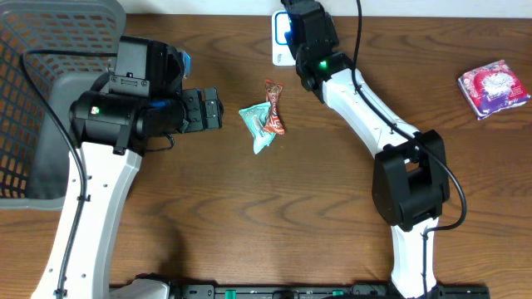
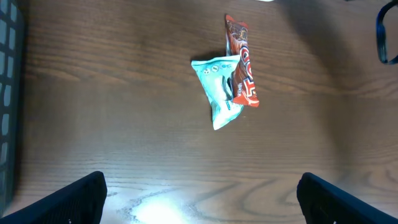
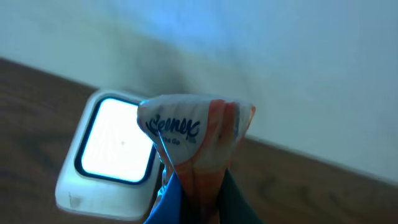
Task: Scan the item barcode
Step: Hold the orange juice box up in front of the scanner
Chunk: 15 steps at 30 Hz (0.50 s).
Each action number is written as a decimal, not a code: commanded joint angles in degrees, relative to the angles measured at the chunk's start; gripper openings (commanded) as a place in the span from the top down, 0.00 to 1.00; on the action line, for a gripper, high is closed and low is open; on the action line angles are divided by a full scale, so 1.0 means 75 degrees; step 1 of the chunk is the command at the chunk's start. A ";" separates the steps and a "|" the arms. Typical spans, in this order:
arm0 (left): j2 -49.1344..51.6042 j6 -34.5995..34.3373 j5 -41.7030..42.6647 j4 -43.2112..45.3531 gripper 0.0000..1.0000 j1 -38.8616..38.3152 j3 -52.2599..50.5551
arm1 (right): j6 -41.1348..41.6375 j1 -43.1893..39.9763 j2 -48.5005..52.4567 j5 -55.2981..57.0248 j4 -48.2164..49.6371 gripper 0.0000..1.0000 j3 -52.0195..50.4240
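- The scanning step itself is judged to be in hand. A tissue pack [image 3: 196,134] is clamped between the fingers of the right pincer [image 3: 199,202], which are drawn together on its gathered lower end.
- The pack is held upright just ahead of that pincer, and the scanner [image 3: 115,146] is seen beyond it, off to one side. Whether the two touch cannot be told.
- No barcode is seen on the printed face turned toward the wrist camera. The next move is therefore judged to call for a small wrist roll, so that the coded side is presented squarely to the lit window.
- The pack is soft and wrapped in glossy film, white with orange, pinched narrow at the grip and flared wide at the top. It is expected to crumple and slip easily, so a firm hold is called for.
- The scanner is a rounded white plastic block with a dark-rimmed, glowing rectangular window.
- The left pincer [image 1: 218,109] is spread wide with nothing between its fingers, high over the wood-grain table [image 1: 249,216].
- Directly ahead of it, a crinkled teal packet [image 2: 217,90] and a shiny red packet [image 2: 244,68] are laid touching, partly overlapped.
- A grey mesh basket [image 1: 50,100] is set behind the left pincer, and a pink packet [image 1: 493,88] is left well apart from both pincers.
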 commanded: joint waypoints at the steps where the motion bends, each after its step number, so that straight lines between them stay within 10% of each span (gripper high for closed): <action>1: 0.0038 0.0152 0.0085 -0.0023 0.02 -0.0015 -0.0038 | -0.0962 0.0105 0.0335 -0.0699 0.0411 0.99 0.0207; 15: 0.0038 0.0154 0.0085 -0.0023 0.02 -0.0015 -0.0038 | -0.1271 0.0157 0.0991 0.0656 0.0848 0.99 0.0347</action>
